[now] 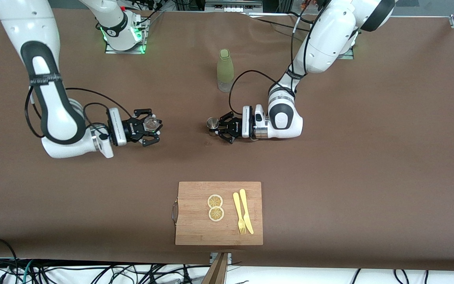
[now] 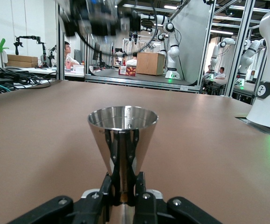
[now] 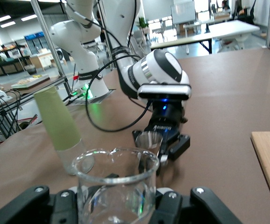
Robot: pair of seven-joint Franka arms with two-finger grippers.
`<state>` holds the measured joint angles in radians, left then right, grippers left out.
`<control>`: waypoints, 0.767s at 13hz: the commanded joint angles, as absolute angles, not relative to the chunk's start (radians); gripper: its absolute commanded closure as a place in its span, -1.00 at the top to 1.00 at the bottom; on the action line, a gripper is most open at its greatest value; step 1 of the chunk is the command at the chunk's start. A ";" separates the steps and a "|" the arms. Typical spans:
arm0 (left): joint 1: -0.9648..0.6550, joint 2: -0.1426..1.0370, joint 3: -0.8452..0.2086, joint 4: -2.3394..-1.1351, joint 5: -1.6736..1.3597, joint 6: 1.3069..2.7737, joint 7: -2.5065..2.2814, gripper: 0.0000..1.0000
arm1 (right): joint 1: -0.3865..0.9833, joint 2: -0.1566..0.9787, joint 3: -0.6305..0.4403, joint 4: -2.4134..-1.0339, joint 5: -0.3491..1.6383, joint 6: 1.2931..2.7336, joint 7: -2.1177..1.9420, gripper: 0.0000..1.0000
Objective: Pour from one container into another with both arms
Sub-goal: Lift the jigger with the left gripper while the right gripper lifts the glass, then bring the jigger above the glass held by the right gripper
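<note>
One glass [image 1: 151,124] pinched upright in right tool [image 1: 153,130]; one jigger [image 1: 212,123] pinched upright in left tool [image 1: 218,130], both over mid-desk [image 1: 329,177], the glass high, the jigger low, well apart. Also one bottle [image 1: 225,70], one board [image 1: 219,213]: two lemon slices [image 1: 215,207], one fork [image 1: 239,213], one knife [image 1: 246,211].

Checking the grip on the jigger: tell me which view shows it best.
Left wrist view: the jigger fills the centre, clamped at its waist. The front view shows it tiny; the right wrist view shows it small, partly hidden by the glass cup.
</note>
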<state>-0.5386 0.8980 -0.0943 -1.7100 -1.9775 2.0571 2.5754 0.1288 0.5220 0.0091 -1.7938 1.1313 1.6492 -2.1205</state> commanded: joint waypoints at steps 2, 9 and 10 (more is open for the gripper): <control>-0.580 0.948 -0.091 -1.637 -2.036 2.069 2.589 -1.00 | 0.225 0.456 0.003 -1.818 1.178 1.749 -2.007 -0.84; -0.595 0.962 -0.089 -1.582 -2.054 2.088 2.586 -1.00 | 0.314 0.378 0.003 -1.899 1.198 1.902 -1.985 -0.90; -0.595 0.962 -0.087 -1.582 -2.052 2.088 2.586 -1.00 | 0.321 0.359 0.003 -1.904 1.189 1.916 -1.944 -0.90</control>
<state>-0.5832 0.9428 -0.0937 -1.6140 -2.0197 2.0780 2.5762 0.2966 0.4395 0.0102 -1.8397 1.1774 1.8744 -1.9970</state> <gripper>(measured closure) 0.789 0.855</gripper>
